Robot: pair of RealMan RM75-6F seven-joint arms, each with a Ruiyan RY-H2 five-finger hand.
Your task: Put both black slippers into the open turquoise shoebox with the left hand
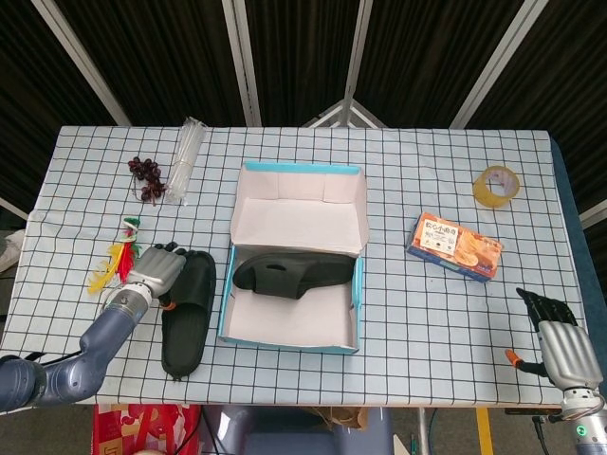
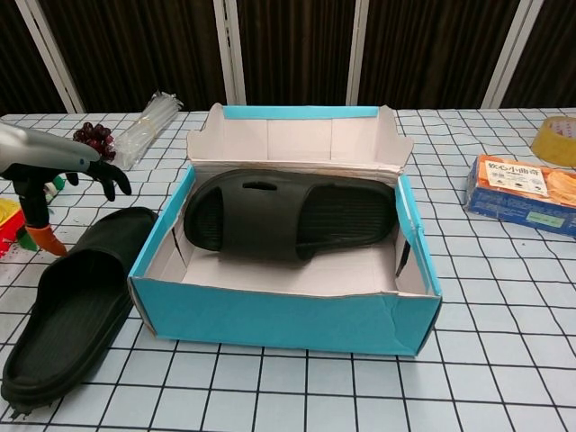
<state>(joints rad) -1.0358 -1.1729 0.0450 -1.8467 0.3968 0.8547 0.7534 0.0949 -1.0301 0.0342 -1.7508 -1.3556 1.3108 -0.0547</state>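
Black slipper [image 1: 186,311] beside shoebox [image 1: 228,284] wall (left hand [image 1: 157,268] empty, fingers spread).

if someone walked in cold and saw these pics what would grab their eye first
The open turquoise shoebox at the table's middle stands out first, with one black slipper lying across its far end. The second slipper lies on the checked cloth just left of the box, and the left hand hovers over its far end without gripping it. Off to the right sit an orange snack box and a tape roll.
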